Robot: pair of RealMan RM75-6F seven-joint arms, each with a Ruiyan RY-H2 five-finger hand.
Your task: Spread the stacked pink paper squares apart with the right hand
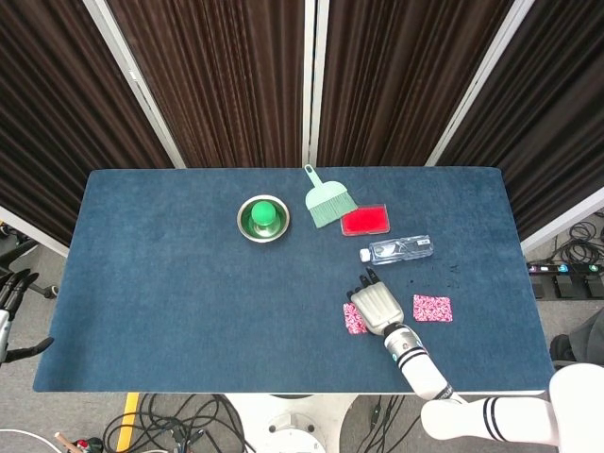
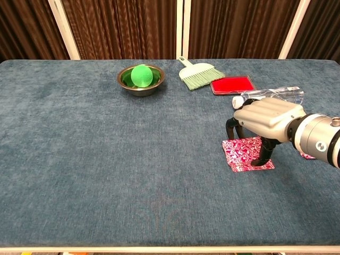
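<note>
Blue table (image 2: 79, 159): pink paper square (image 2: 241, 155) under right robot hand (image 2: 263, 119), fingertips pressing, nothing grasped.

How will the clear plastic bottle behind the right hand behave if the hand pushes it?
The plastic bottle lies on its side on the blue cloth table, so a push across its length would probably roll it. It looks clear and mostly empty, so it is likely light and could skid. The right hand stands just in front of it, so a bump seems possible.

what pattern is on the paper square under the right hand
Pink-red with a busy white squiggly print; the paper square under the right hand shows best in the chest view.
</note>
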